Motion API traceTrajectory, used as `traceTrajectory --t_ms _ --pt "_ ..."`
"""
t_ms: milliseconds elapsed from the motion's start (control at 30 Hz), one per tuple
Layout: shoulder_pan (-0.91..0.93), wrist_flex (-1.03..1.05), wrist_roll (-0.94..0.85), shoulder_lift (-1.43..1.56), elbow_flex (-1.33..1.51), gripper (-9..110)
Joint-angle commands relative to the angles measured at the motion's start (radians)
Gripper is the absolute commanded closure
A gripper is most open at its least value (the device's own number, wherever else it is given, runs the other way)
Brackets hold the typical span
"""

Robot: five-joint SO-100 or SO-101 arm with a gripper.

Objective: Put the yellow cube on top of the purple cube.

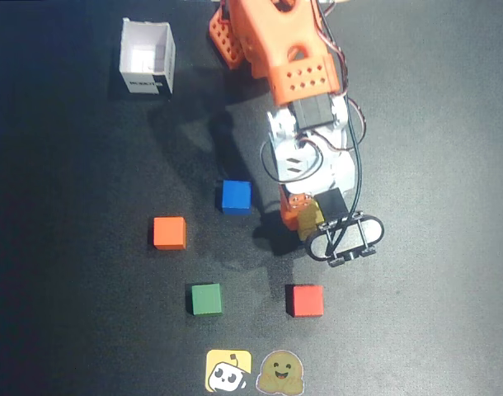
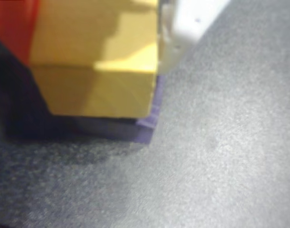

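In the wrist view the yellow cube fills the upper left, held between the orange finger on its left and the white finger on its right. My gripper is shut on it. A sliver of the purple cube shows right under the yellow cube's lower edge; whether they touch I cannot tell. In the overhead view my gripper points down at the mat's middle right, with a bit of the yellow cube showing. The purple cube is hidden there.
In the overhead view a blue cube lies just left of the gripper, an orange cube further left, a green cube and a red cube in front. A white box stands at the back left. Two stickers lie at the front edge.
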Motion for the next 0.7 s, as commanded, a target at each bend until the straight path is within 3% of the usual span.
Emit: traceTrajectory --t_ms 0,667 --pt "-0.011 -0.021 -0.003 0.006 0.002 94" --pt "-0.021 -0.117 0.003 -0.005 0.078 94"
